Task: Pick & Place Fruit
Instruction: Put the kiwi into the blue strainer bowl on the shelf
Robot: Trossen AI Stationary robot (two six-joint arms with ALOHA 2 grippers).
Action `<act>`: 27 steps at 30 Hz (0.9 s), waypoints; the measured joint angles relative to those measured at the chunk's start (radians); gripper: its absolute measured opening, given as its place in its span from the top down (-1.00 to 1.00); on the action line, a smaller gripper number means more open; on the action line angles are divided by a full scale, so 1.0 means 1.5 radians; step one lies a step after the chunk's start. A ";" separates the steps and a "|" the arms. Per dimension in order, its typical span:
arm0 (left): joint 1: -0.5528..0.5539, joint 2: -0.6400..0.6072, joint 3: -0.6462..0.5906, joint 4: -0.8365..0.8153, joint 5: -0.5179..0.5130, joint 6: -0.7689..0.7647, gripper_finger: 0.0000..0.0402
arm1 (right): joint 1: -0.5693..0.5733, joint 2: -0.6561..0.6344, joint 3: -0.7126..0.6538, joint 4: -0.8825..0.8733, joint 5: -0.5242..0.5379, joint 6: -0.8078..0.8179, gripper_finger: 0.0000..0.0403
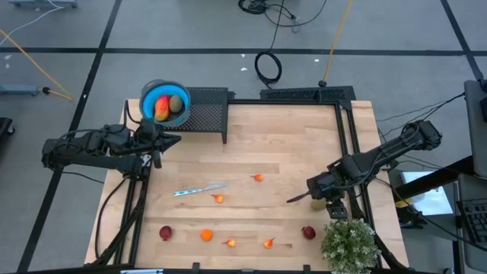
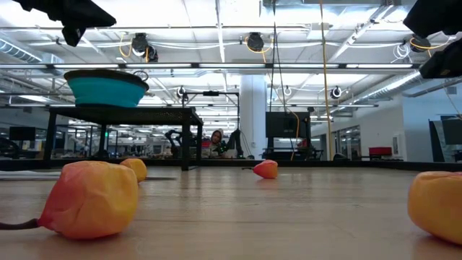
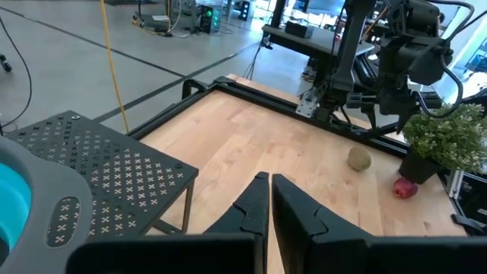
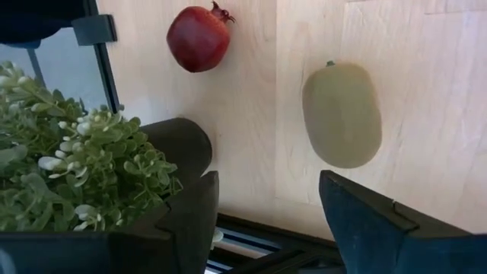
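Note:
The fruit lies scattered on the wooden table. Small orange pieces [image 1: 259, 177] [image 1: 219, 199] [image 1: 206, 235] and dark red round ones [image 1: 165, 232] [image 1: 308, 232] rest on the boards. My right gripper [image 4: 266, 190] is open above the table's right edge. A brown-green kiwi [image 4: 342, 114] lies just beyond its fingertips, and a dark red fruit [image 4: 198, 38] lies a little farther on. My left gripper [image 3: 269, 199] is shut and empty, hovering beside the blue bowl [image 1: 163, 104]. The bowl holds an orange-red fruit [image 1: 160, 108] and a kiwi [image 1: 176, 105].
The bowl stands on a black perforated stand [image 1: 205, 106] at the table's far left. A silver knife [image 1: 199, 189] lies mid-table. A potted green plant [image 1: 348, 243] sits at the near right corner, close beside my right gripper. Black frame rails [image 1: 346, 137] run along the right edge.

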 joint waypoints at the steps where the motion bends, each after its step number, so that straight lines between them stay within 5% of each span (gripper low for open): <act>1: 0.000 0.000 0.000 0.000 0.006 0.000 0.93 | 0.000 0.000 0.000 0.000 0.001 0.000 -0.10; 9: 0.000 0.000 0.000 0.000 0.015 -0.002 0.95 | 0.000 0.000 0.000 0.000 0.003 0.006 -0.08; 13: 0.000 0.000 0.000 0.000 0.015 -0.002 0.91 | 0.000 0.000 0.000 0.000 0.061 0.054 -0.12; 27: 0.000 0.000 0.000 0.000 0.015 0.001 0.91 | 0.000 0.000 0.000 0.001 0.117 0.054 -0.81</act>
